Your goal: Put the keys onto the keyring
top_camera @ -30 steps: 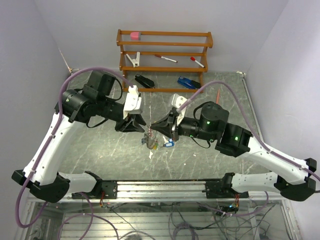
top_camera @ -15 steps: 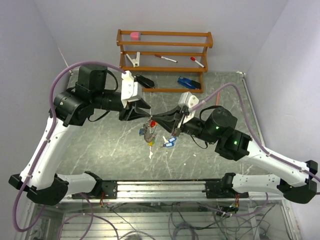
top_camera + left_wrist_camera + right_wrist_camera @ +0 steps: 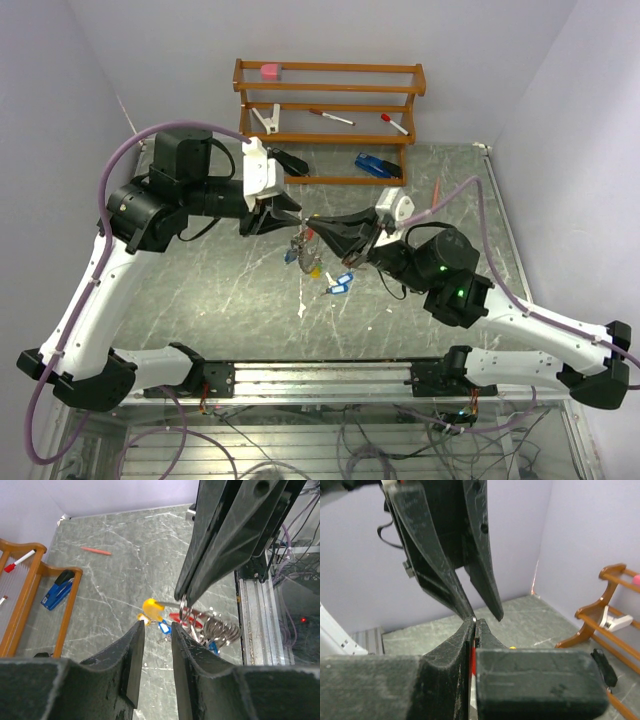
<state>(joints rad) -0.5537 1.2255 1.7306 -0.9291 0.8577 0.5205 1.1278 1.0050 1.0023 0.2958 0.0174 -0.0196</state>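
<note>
My right gripper [image 3: 318, 232] is shut on the thin silvery keyring [image 3: 305, 238] and holds it above the table. A bunch of keys [image 3: 303, 256] with red, yellow and blue tags hangs from it. In the left wrist view the ring [image 3: 183, 603] is pinched at the right gripper's tip, with a yellow tag [image 3: 152, 608], a red tag [image 3: 189, 618] and silver keys [image 3: 221, 630] below. My left gripper [image 3: 296, 214] is open and empty, tip to tip with the right one [image 3: 474, 623]. Two blue-tagged keys lie loose on the table.
A wooden rack [image 3: 330, 128] stands at the back, with a pink block, a white clip and marker pens on it. A black stapler [image 3: 288, 162] and a blue stapler [image 3: 378, 165] lie before it. A red pen [image 3: 437, 190] lies at the right, a white scrap [image 3: 302, 308] near the front.
My right gripper has lifted the keyring with its keys up and toward the back. My left gripper has risen with it and stays close. The loose blue-tagged keys have not moved.
</note>
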